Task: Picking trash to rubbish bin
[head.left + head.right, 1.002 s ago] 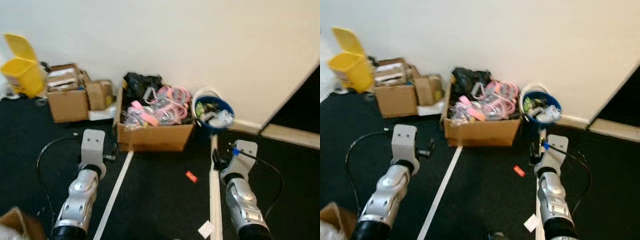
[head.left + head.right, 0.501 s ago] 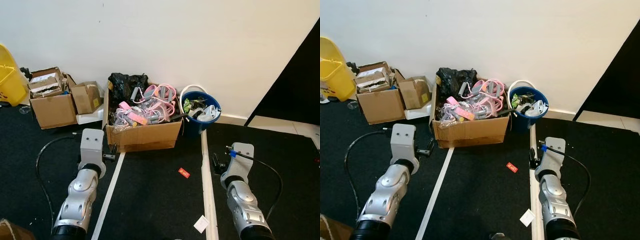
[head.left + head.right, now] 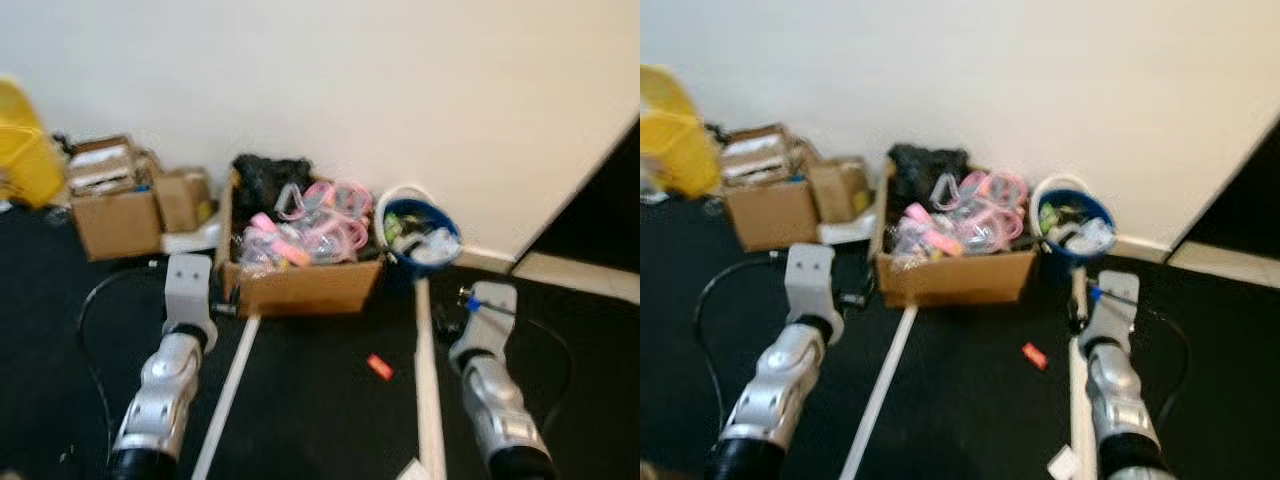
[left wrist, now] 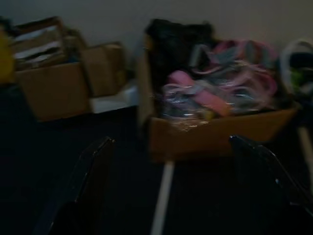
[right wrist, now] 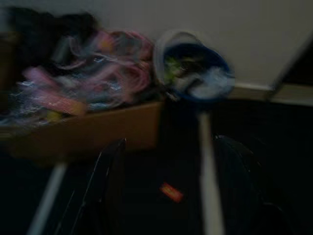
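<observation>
A small red piece of trash (image 3: pixel 379 367) lies on the black floor between my two arms, and it appears again in the right wrist view (image 5: pixel 171 192). A white scrap (image 3: pixel 412 468) lies nearer to me. A blue rubbish bin (image 3: pixel 421 238) full of litter stands against the wall, beyond the red piece and to its right. My left gripper (image 4: pixel 172 142) is open and empty, held low in front of the cardboard box. My right gripper (image 5: pixel 172 142) is also open and empty, short of the bin. The pictures are blurred.
A big cardboard box (image 3: pixel 300 282) of pink and clear items stands left of the bin. Smaller boxes (image 3: pixel 112 208) and a yellow container (image 3: pixel 20 160) stand further left. Two white strips (image 3: pixel 228 395) run along the floor. A dark doorway (image 3: pixel 600 220) opens at the right.
The whole picture has shifted and blurred, so the camera has moved. Both arms hold the same pose and the red piece lies where it was.
</observation>
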You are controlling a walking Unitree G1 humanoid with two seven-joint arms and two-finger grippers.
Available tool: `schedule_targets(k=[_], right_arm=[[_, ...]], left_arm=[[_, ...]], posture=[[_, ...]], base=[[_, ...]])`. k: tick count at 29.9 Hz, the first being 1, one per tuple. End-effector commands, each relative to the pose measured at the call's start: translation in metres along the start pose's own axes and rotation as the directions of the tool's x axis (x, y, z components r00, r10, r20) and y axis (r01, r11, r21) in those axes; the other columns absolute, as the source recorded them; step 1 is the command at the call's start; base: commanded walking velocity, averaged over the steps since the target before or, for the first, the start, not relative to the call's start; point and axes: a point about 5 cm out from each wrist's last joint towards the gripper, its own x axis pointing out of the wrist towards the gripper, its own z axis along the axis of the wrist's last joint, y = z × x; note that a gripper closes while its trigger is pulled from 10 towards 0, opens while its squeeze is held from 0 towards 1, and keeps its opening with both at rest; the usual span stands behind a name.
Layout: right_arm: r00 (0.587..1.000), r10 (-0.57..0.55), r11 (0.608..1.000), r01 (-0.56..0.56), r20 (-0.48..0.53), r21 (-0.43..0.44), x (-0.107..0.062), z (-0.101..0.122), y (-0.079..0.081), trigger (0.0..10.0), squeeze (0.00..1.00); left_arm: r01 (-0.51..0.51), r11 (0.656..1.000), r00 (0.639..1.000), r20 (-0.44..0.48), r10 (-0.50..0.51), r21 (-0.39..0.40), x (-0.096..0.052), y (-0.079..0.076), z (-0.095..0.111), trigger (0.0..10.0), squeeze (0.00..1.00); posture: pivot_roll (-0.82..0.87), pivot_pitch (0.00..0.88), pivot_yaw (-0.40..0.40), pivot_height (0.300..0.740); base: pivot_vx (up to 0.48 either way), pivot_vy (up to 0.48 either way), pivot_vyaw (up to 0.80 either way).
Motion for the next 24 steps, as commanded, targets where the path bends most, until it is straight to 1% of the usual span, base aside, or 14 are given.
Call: schedule_targets(k=[1, 7, 10, 13, 14, 17, 24], right_arm=[[0.999, -0.024, 1.0, 0.023, -0.044, -0.017, -0.0039, -0.01, -0.0079, 10.0, 0.0], [0.999, -0.024, 1.0, 0.023, -0.046, -0.02, -0.0041, -0.0105, -0.0077, 10.0, 0.0], [0.999, -0.026, 0.999, 0.025, -0.048, -0.022, -0.0043, -0.011, -0.0084, 10.0, 0.0], [0.998, -0.028, 0.999, 0.027, -0.049, -0.022, -0.0045, -0.0115, -0.0091, 10.0, 0.0], [0.998, -0.029, 0.999, 0.028, -0.05, -0.02, -0.0046, -0.0117, -0.0094, 10.0, 0.0], [0.998, -0.031, 0.999, 0.03, -0.052, -0.02, -0.0048, -0.012, -0.0096, 10.0, 0.0], [0.998, -0.036, 0.999, 0.035, -0.059, -0.016, -0.0053, -0.0137, -0.0099, 10.0, 0.0]], left_arm=[[0.012, 1.0, 1.0, -0.005, -0.012, 0.003, -0.0011, -0.0023, -0.0024, 10.0, 0.0], [0.012, 1.0, 1.0, -0.004, -0.012, 0.001, -0.0006, -0.0028, -0.002, 10.0, 0.0], [0.017, 1.0, 1.0, 0.003, -0.017, -0.003, -0.0006, -0.0043, -0.0017, 10.0, 0.0], [0.02, 1.0, 1.0, 0.003, -0.02, 0.015, -0.0009, -0.0055, -0.0019, 10.0, 0.0], [0.025, 0.999, 1.0, 0.005, -0.025, 0.034, -0.0011, -0.0064, -0.0023, 10.0, 0.0], [0.031, 0.998, 0.999, 0.006, -0.031, 0.046, -0.0013, -0.0069, -0.0024, 10.0, 0.0], [0.037, 0.998, 0.999, 0.004, -0.037, 0.044, -0.0008, -0.0073, -0.002, 10.0, 0.0]], posture=[[0.04, 0.118, -0.021, 0.74], [0.04, 0.118, -0.021, 0.74], [0.04, 0.12, -0.021, 0.74], [0.04, 0.121, -0.021, 0.74], [0.04, 0.122, -0.021, 0.74], [0.04, 0.125, -0.02, 0.74], [0.04, 0.125, -0.02, 0.74]], base=[[0.352, 0.0, 0.0], [0.333, 0.0, 0.0], [0.0, 0.0, 0.0], [0.0, 0.0, 0.0], [0.0, 0.0, 0.0], [0.0, 0.0, 0.0], [0.0, 0.0, 0.0]])
